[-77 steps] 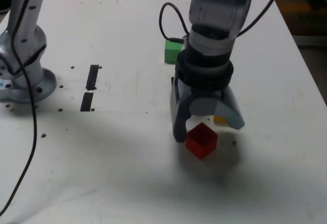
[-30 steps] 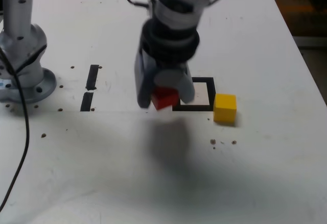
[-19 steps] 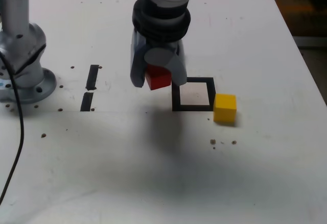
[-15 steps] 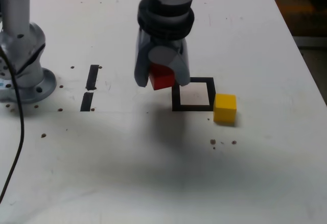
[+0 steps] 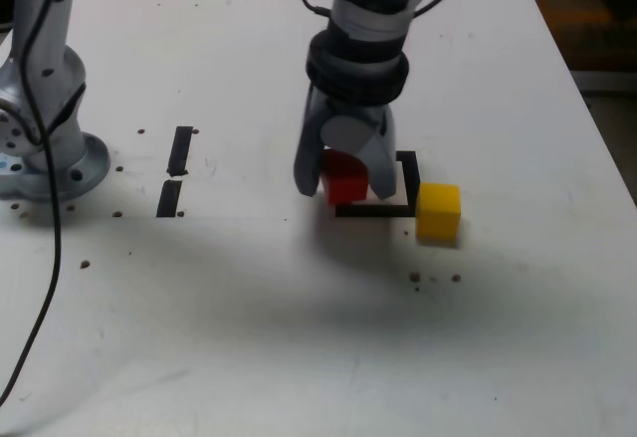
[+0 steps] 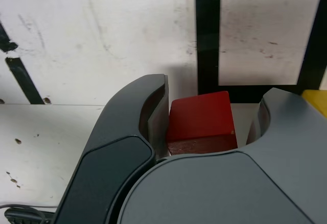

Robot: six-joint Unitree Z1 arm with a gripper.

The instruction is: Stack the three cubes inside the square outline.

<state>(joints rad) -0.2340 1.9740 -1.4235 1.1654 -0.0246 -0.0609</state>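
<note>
My gripper [image 5: 345, 188] is shut on the red cube [image 5: 345, 176], which hangs between the two grey fingers [image 5: 307, 180]. It is over the left edge of the square outline [image 5: 406, 190] as the exterior view shows it. The yellow cube [image 5: 438, 211] rests on the table, touching the outline's near right corner. In the wrist view the red cube [image 6: 200, 119] sits clamped between the fingers [image 6: 150, 114], with the black outline [image 6: 206, 35] and its white centre just beyond it. A sliver of the yellow cube [image 6: 317, 98] shows at the edge. The arm hides part of the outline.
The arm's grey base [image 5: 45, 153] stands at the exterior view's left, with a black cable [image 5: 45, 288] trailing toward the front. Two short black tape strips [image 5: 179, 150] lie beside the base. Dark specks [image 5: 434, 278] dot the table in front of the yellow cube. The table edge [image 5: 597, 128] runs along the right.
The gripper has carried the red cube toward the exterior view's left and farther back, from in front of the outline to over its left edge. The yellow cube has stayed put.
</note>
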